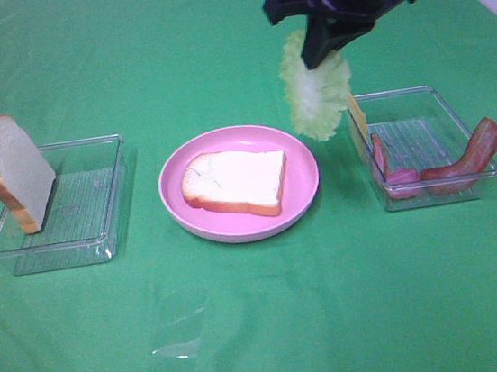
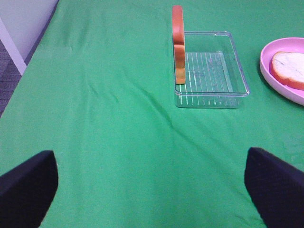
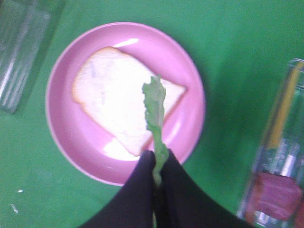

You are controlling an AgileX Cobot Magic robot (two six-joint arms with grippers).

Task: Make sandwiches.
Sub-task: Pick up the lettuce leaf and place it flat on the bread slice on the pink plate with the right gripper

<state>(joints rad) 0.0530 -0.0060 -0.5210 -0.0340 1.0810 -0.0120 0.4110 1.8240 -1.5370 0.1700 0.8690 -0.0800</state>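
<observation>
Above pink plate's (image 1: 245, 234) right rim: right gripper (image 1: 320, 56) clamped on lettuce leaf (image 1: 317, 96), long axis vertical; bread slice (image 1: 234, 180) below, leftward; left gripper (image 2: 152, 190) agape, empty, farther off.

Exterior high view: bright, even, diffuse light from above. Green cloth (image 1: 266, 329) saturated. Shadows soft, faint along near sides of pink plate (image 1: 306, 174), left tray (image 1: 57, 255), right tray (image 1: 414, 134). Small white glints on near cloth. Bread slice (image 1: 239, 180) washed out. Left wrist view: sharp, evenly lit; left gripper (image 2: 151, 187) fingers black, featureless. Right wrist view: blurred throughout; bread blown out, glare patches on plate, lettuce (image 3: 155, 109) hazy, trays smeared.
</observation>
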